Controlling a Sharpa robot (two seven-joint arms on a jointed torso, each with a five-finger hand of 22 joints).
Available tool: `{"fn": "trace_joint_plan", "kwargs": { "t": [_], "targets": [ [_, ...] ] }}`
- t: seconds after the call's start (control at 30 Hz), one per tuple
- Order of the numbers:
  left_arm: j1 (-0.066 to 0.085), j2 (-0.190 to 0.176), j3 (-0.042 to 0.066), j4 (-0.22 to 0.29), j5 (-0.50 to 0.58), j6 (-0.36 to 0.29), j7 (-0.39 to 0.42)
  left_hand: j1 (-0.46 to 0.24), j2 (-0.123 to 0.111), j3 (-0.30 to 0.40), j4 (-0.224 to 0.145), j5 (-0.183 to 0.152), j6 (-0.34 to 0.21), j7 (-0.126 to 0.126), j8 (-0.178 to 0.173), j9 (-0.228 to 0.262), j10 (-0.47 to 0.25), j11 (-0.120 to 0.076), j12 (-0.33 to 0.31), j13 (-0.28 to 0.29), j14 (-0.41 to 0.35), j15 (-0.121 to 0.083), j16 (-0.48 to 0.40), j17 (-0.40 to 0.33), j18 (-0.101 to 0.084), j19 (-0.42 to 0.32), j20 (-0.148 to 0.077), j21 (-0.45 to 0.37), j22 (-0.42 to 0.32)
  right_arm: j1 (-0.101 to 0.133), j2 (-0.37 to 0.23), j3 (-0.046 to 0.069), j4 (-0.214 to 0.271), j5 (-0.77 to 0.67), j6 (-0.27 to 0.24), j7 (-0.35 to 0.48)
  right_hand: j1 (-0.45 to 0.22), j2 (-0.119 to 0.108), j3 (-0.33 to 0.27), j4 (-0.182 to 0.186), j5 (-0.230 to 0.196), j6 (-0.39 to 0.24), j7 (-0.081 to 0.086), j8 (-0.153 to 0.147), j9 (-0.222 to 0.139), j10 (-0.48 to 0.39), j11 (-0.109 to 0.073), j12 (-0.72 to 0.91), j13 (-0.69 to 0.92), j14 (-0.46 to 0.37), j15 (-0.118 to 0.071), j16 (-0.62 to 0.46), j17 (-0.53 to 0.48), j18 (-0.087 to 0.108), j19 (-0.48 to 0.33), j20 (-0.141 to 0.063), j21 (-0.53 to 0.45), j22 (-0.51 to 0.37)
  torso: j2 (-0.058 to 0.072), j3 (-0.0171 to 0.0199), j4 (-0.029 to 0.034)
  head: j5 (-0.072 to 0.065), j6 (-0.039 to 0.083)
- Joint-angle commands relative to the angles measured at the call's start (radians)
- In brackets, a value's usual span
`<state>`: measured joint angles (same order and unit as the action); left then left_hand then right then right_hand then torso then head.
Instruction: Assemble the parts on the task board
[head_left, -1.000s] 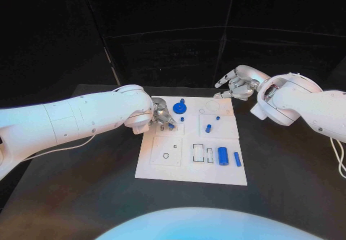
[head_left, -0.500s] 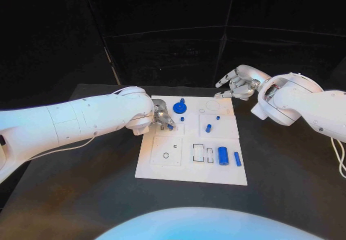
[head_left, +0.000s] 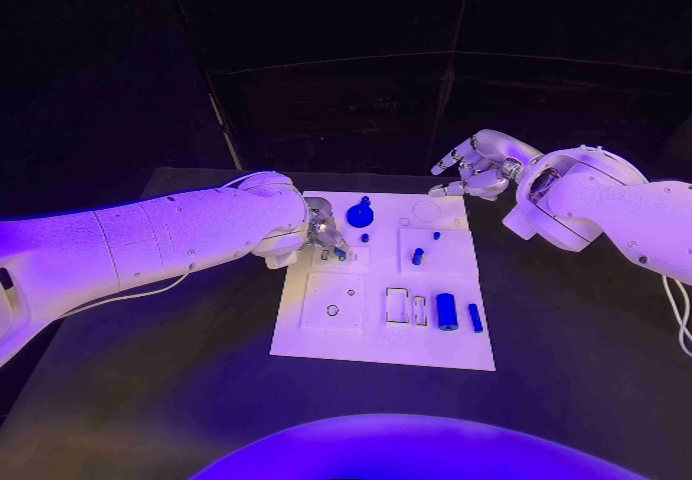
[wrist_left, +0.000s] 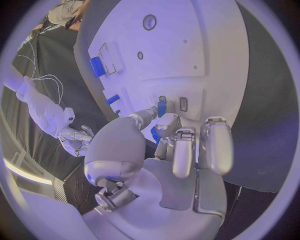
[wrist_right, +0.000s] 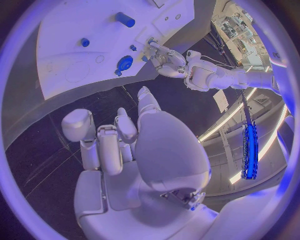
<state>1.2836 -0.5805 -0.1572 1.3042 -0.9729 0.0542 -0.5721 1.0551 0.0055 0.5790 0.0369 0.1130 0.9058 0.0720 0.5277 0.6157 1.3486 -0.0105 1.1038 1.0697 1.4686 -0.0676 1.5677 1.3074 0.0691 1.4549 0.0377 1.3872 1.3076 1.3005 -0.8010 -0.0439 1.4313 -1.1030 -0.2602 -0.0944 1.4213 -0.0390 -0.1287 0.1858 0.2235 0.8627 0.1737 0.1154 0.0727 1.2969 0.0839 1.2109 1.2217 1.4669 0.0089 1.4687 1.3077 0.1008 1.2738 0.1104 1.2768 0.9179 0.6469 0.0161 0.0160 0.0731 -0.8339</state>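
Note:
The white task board (head_left: 378, 340) lies in the middle of the black table. My left hand (head_left: 323, 234) is over its far left part and pinches a small blue piece (head_left: 340, 254) by thumb and fingertip. That piece (wrist_left: 162, 106) stands in one of two narrow slots, the empty slot (wrist_left: 183, 104) beside it. A round blue knob (head_left: 359, 213) sits just beyond the hand. My right hand (head_left: 473, 165) hovers past the board's far right corner with fingers spread and nothing in it. From the right wrist view I see the board (wrist_right: 75, 35) and the knob (wrist_right: 125, 63).
A thick blue cylinder (head_left: 447, 312) and a thin blue bar (head_left: 475, 318) lie at the board's near right. A short blue piece (head_left: 417, 256) and two small pegs (head_left: 436, 236) (head_left: 364, 238) sit mid-board. Rectangular recesses (head_left: 397, 306) and a round hole (head_left: 333, 310) are open.
My left hand has shifted very slightly at the slots with the small blue piece. The right hand has stayed where it was.

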Motion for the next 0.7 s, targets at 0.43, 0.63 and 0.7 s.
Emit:
{"fn": "trace_joint_plan", "kwargs": {
  "t": [0.43, 0.63, 0.7],
  "targets": [
    [-0.001, -0.002, -0.001, 0.005, -0.019, 0.038, -0.012, -0.015, -0.003, 0.167, -0.144, 0.012, 0.004, -0.009, 0.015, 0.010, 0.008, -0.004, 0.003, 0.001, 0.102, -0.005, 0.003, 0.263, -0.007, 0.000, 0.001, -0.004, 0.006, 0.002, 0.003, 0.001, -0.005, 0.001, 0.004, 0.004, -0.002, 0.006, -0.009, 0.000, 0.006, 0.006, -0.003, 0.006, 0.002, 0.000, -0.002, 0.002, -0.002, 0.060, -0.006, -0.006, 0.080, 0.020, -0.006, -0.001, -0.005, -0.004, 0.000, 0.0001, 0.0005, 0.000, -0.003],
    [-0.001, -0.002, -0.001, 0.005, -0.018, 0.040, -0.010, -0.017, -0.005, 0.171, -0.145, 0.014, 0.004, -0.010, 0.017, 0.012, 0.008, -0.004, 0.002, 0.001, 0.102, -0.005, 0.003, 0.263, -0.008, 0.000, 0.001, -0.004, 0.007, 0.002, 0.004, 0.001, -0.008, 0.001, 0.004, 0.004, -0.002, 0.006, -0.009, 0.000, 0.006, 0.006, -0.003, 0.006, 0.002, 0.000, -0.002, 0.002, -0.002, 0.060, -0.006, -0.006, 0.080, 0.020, -0.006, -0.001, -0.005, -0.004, 0.000, 0.0005, 0.0005, 0.002, -0.004],
    [-0.001, -0.002, -0.001, 0.006, -0.015, 0.041, -0.009, -0.017, -0.005, 0.171, -0.145, 0.014, 0.004, -0.010, 0.017, 0.012, 0.008, -0.004, 0.002, 0.001, 0.102, -0.005, 0.003, 0.263, -0.008, 0.000, 0.001, -0.004, 0.007, 0.002, 0.004, 0.001, -0.008, 0.001, 0.005, 0.004, -0.002, 0.006, -0.009, 0.000, 0.006, 0.006, -0.003, 0.006, 0.002, 0.000, -0.002, 0.002, -0.002, 0.060, -0.006, -0.006, 0.080, 0.020, -0.006, -0.001, -0.005, -0.004, 0.000, 0.0005, 0.0003, 0.001, -0.005]
  ]
}}
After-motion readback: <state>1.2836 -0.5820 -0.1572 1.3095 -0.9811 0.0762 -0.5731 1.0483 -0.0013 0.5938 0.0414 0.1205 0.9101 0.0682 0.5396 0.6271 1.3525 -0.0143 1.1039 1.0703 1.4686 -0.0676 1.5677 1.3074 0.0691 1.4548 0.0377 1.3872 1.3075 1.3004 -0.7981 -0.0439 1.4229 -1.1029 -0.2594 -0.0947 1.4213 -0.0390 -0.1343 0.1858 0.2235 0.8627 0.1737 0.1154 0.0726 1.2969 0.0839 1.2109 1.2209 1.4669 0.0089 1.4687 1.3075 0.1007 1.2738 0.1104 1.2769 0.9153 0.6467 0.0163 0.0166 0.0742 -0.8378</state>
